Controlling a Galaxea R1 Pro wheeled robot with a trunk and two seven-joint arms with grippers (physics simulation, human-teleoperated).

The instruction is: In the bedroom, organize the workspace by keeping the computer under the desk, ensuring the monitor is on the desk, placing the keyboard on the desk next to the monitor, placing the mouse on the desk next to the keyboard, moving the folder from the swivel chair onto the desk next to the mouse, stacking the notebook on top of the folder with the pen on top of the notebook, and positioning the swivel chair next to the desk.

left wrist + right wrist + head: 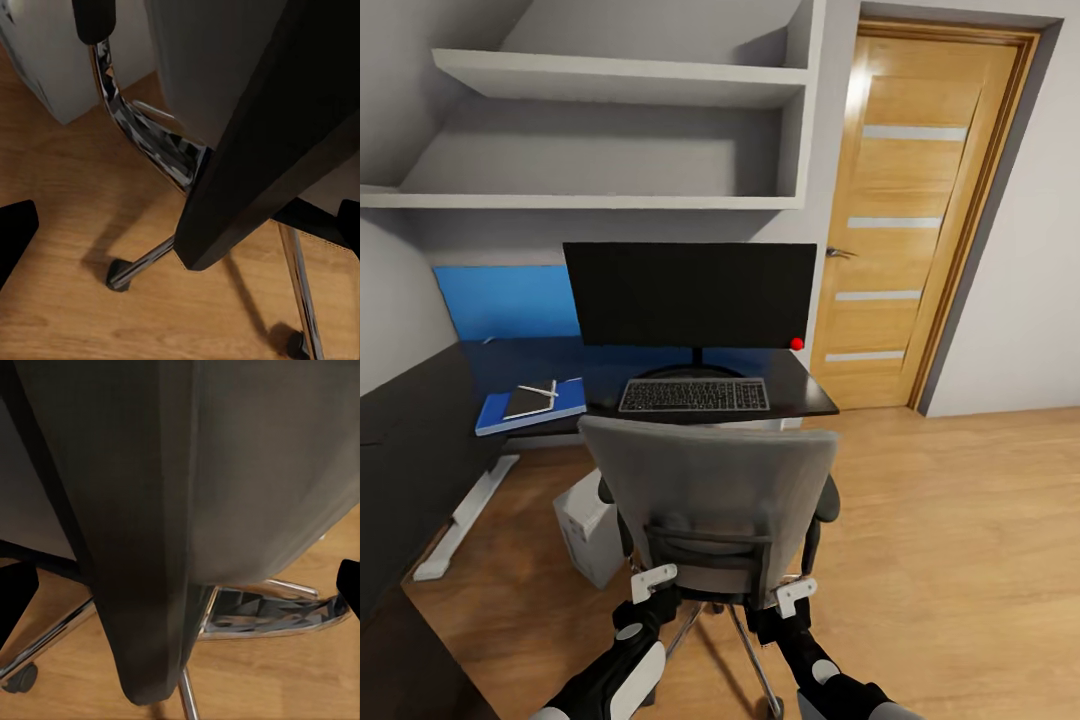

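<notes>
Both claws, left (657,581) and right (797,594), sit wide open against the lower back of the swivel chair (715,500), which faces the table (800,385), so I should push evenly to roll it straight toward the keyboard (694,395).

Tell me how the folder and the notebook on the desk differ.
The folder is bright blue; the notebook is dark grey. The folder is clearly larger, its blue showing past the notebook's edges. The folder lies directly on the black desk; the notebook lies on top of the folder, with the pen on it. Both are flat, thin rectangles lying left of the keyboard.
</notes>
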